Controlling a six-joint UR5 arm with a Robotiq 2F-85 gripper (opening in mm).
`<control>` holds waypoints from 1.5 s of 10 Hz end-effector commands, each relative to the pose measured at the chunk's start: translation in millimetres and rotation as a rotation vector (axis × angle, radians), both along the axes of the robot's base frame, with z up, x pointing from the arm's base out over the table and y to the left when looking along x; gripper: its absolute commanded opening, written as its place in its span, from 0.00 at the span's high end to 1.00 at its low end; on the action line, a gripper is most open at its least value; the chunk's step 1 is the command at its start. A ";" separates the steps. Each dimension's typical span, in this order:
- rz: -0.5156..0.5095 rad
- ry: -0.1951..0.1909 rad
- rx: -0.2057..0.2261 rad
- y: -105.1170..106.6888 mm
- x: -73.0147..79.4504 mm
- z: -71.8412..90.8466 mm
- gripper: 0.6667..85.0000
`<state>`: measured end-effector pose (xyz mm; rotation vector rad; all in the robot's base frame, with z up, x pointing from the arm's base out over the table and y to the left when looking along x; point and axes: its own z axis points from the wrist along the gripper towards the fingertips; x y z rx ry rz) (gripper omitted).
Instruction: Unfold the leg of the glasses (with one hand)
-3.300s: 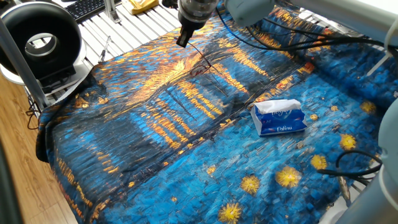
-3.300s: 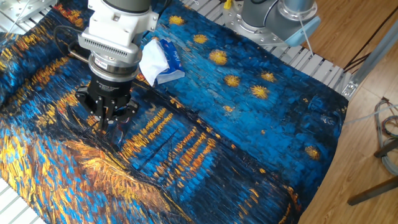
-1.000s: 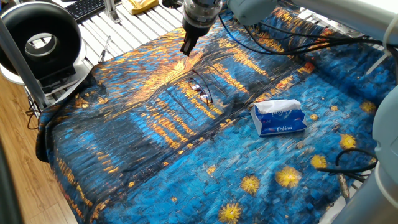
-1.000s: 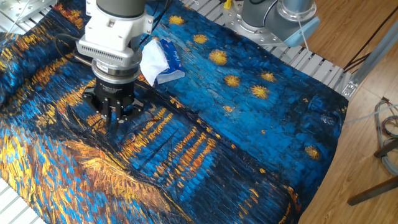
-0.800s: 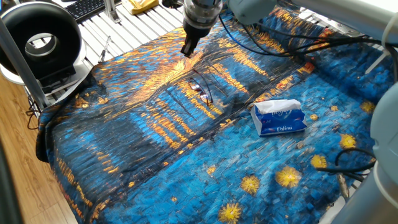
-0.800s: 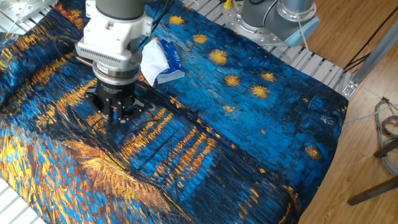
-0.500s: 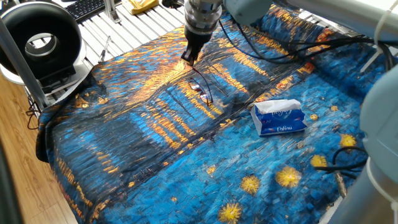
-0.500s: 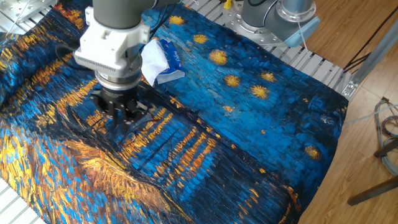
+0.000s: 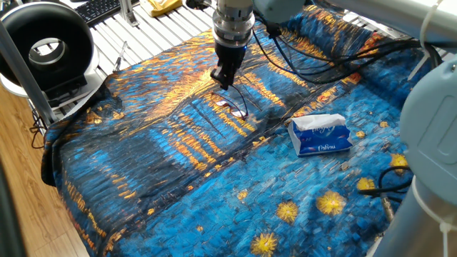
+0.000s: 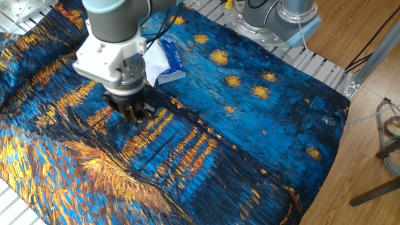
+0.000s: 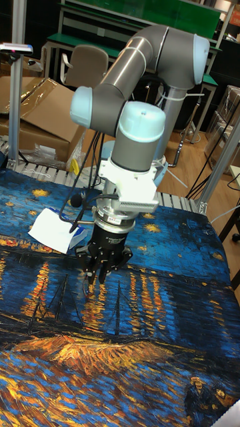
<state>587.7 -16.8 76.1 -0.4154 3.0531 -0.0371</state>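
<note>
The glasses (image 9: 233, 105) lie on the painted cloth, thin dark wire with small oval lenses, one leg stretching up toward the gripper. My black gripper (image 9: 223, 78) hangs point-down just above their far end, fingers slightly apart and nothing held between them. In the other fixed view the gripper (image 10: 132, 116) covers the glasses almost entirely. The tall fixed view shows the gripper (image 11: 100, 275) low over the cloth, with the glasses too thin to make out.
A blue-white tissue pack (image 9: 320, 134) lies right of the glasses, close behind the gripper in the other fixed view (image 10: 161, 59). A black ring-shaped lamp (image 9: 46, 44) stands off the cloth's left edge. Dark cables trail across the cloth's far side.
The gripper held one leg with the glasses lifted, then let go and they settled on the cloth. Over the last second it has moved down and right, close over them.
</note>
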 end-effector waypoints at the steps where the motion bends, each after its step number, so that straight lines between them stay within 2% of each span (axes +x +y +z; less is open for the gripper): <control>1: -0.044 0.081 -0.009 -3.8 -19.9 -2.9 0.68; 3: -0.044 0.113 -0.045 -12.3 -29.2 2.4 0.70; 5: -0.047 0.146 -0.084 -19.7 -40.6 15.8 0.71; 9: -0.052 0.164 -0.151 -36.6 -48.2 26.2 0.76; 10: -0.053 0.169 -0.153 -38.0 -50.1 27.3 0.77; 13: -0.051 0.170 -0.150 -31.6 -49.7 29.0 0.78; 15: -0.078 0.157 -0.152 -9.3 -45.7 36.9 0.89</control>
